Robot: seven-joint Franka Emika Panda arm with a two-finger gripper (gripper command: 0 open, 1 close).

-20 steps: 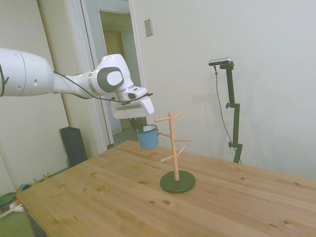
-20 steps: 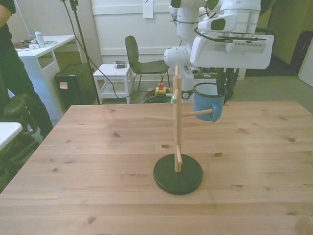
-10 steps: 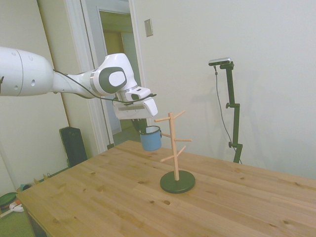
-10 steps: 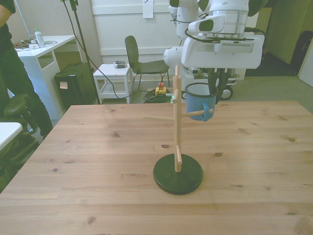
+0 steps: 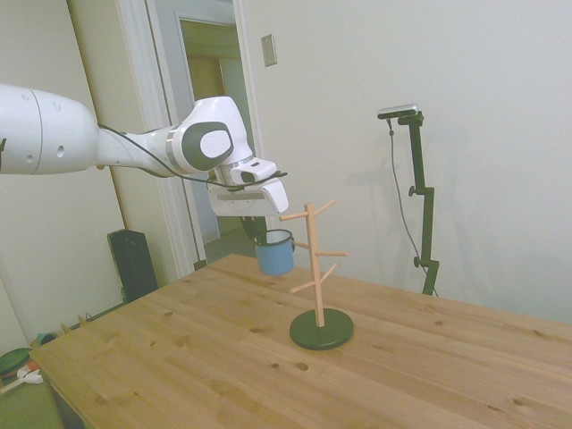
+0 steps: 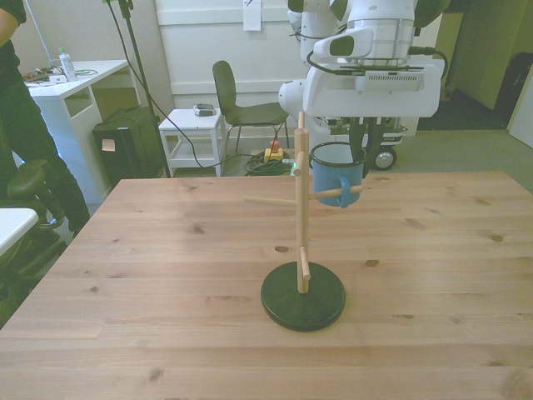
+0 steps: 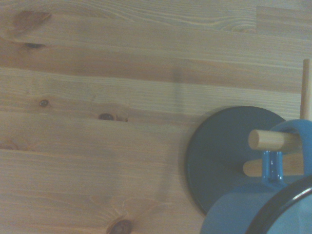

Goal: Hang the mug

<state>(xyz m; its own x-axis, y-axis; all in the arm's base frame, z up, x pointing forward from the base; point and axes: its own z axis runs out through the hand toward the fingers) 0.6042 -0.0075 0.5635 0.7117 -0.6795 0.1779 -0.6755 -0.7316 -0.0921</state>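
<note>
The hand (image 6: 356,154) is gripping the rim of one blue mug (image 6: 336,177) with its fingers closed on it, carrying it upright above the tabletop (image 6: 166,275) just beside one wooden peg tree (image 6: 301,208). The wrist view is showing the mug's handle (image 7: 271,165) lining up with a peg (image 7: 273,140), evidently to slip the loop over it. One dark round base (image 6: 302,297) is steadying the tree.
</note>
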